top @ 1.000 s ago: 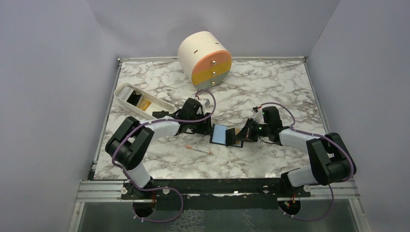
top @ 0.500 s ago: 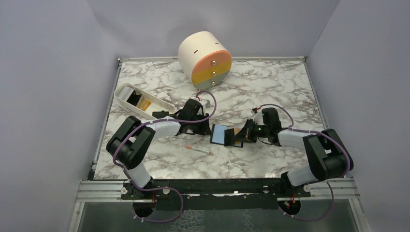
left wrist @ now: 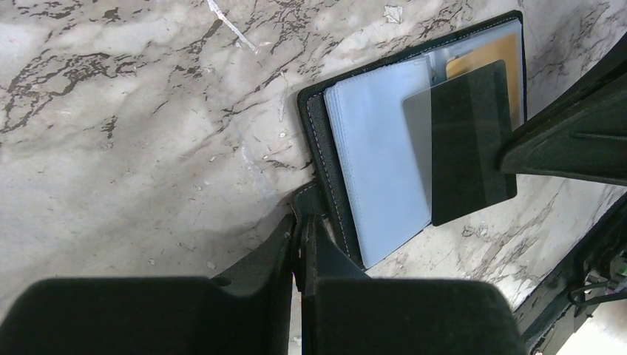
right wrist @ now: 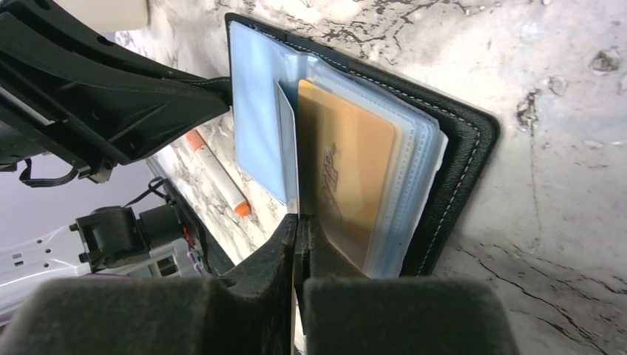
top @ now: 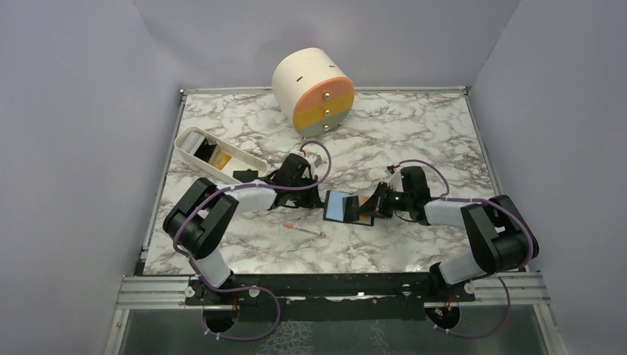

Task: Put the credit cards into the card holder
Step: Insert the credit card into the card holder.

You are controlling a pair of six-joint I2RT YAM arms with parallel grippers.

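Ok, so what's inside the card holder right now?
Inside the open card holder are clear sleeves, one holding an orange-yellow card. The right gripper holds a blue-grey card at the sleeves. Deeper pockets are covered, so other cards cannot be seen.

The card holder (right wrist: 462,140) is black, one card (right wrist: 347,185) orange-yellow, the other card (left wrist: 466,140) seemingly dark grey.

Matt card holder (left wrist: 316,129), plastic sleeves (left wrist: 373,159)
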